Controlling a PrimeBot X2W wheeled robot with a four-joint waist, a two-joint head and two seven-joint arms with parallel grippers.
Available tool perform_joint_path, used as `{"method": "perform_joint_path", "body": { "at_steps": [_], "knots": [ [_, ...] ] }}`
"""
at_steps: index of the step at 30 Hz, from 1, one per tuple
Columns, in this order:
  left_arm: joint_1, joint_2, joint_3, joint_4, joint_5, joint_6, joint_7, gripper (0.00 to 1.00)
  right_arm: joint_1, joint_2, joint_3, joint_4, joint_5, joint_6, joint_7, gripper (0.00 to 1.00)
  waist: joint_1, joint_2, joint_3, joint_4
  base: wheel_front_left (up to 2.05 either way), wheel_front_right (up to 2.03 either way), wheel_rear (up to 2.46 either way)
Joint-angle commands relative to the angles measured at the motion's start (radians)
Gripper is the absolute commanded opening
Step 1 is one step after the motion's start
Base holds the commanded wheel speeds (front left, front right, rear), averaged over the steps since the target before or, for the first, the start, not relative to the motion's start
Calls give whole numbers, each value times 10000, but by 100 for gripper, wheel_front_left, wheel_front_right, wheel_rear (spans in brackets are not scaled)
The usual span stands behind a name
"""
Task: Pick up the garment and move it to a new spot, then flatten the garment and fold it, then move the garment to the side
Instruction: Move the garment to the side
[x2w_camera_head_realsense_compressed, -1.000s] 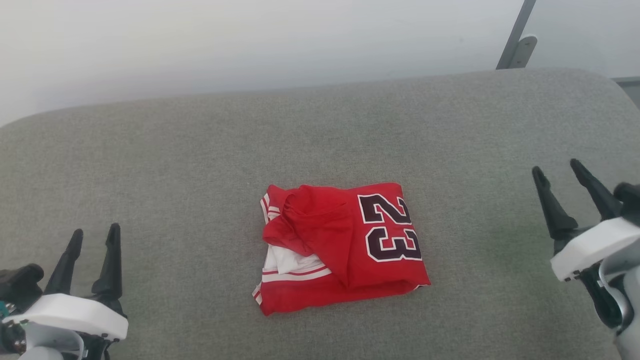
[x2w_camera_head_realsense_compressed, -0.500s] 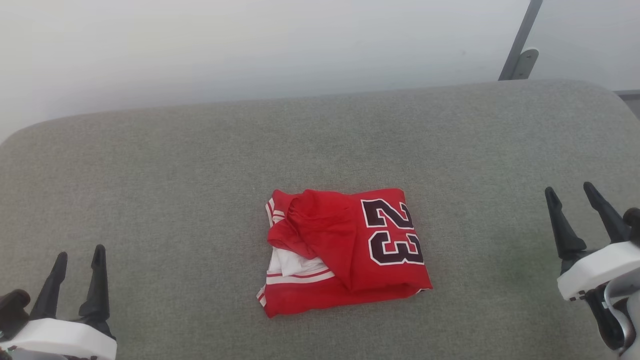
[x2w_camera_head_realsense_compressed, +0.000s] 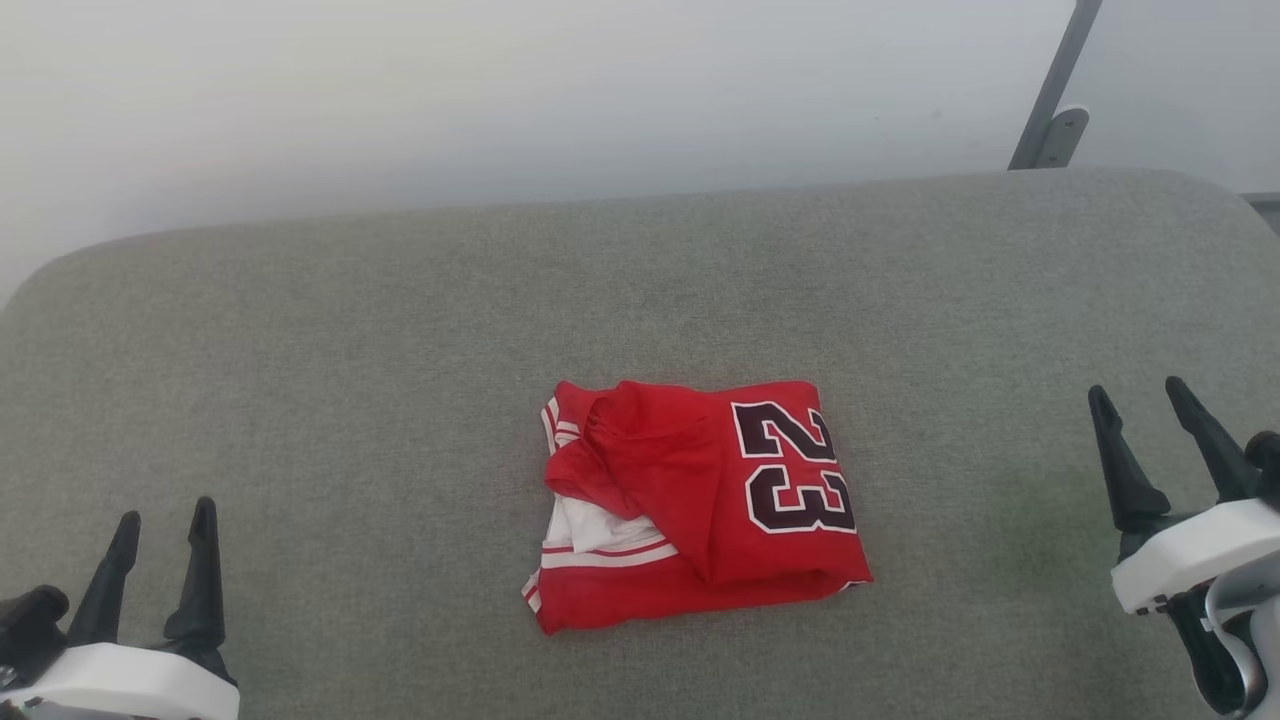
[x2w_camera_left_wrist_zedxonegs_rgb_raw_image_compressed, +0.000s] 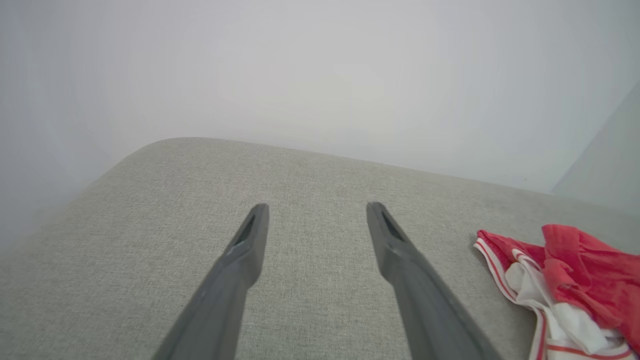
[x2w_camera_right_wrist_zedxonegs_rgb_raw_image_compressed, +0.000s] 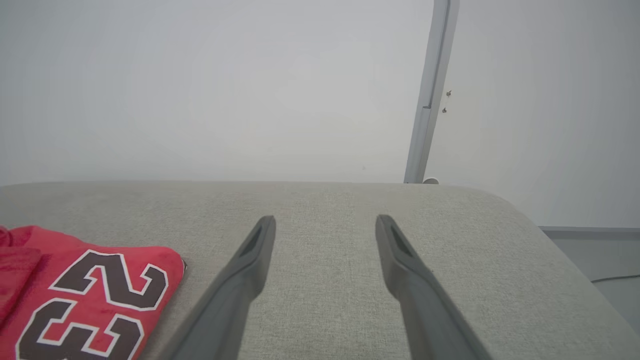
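The red garment (x2w_camera_head_realsense_compressed: 700, 505) had a big black no. 23 w/ white edges, on its right part.

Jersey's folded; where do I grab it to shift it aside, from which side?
Likely the right edge of the jersey, beside the 23, coming from the right with the right gripper: that edge looks like one closed fold, while the left shows loose layers.

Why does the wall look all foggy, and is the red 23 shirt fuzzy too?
Head view: soft, even light; the wall is a haze, the jersey is sharp, with hardly any shadow. Left wrist view: the wide lens stretches the left gripper and the grey cushion fades into haze at its left edge. Right wrist view: the right gripper looks stretched too; no glare.
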Motion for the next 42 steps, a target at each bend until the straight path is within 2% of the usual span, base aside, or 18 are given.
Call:
{"method": "perform_joint_path", "body": {
  "at_steps": [1,10,18,26,29,35,42],
  "knots": [
    [-51,-54,49,4,51,-57,-44,100,64,45,-31,-20,-15,-4,-45,100,0,0,-4,30,0,0,0],
    [-99,-121,60,-83,151,-106,-44,100,123,137,107,63,209,-4,18,100,0,0,7,215,0,0,0],
    [-145,-172,-34,-90,155,-137,-44,100,-234,163,1120,-260,929,-4,1031,100,0,0,85,486,0,0,0],
    [-265,-336,-287,-31,200,-162,-45,100,-776,-360,2672,-883,2116,-2,3490,100,0,0,315,985,0,0,0],
    [-378,-410,-387,9,232,-157,-45,100,-1069,-596,2948,-1036,2444,-2,4519,100,0,0,468,1187,0,0,0],
    [-663,-571,-590,73,282,-209,-43,100,-1614,-919,3177,-1130,2746,-2,6507,100,0,0,933,1606,0,0,0],
    [-1125,-808,-876,233,366,-257,-43,100,-1912,-858,2988,-854,3012,-2,8685,100,0,0,1560,2035,0,0,0]
  ]
}}
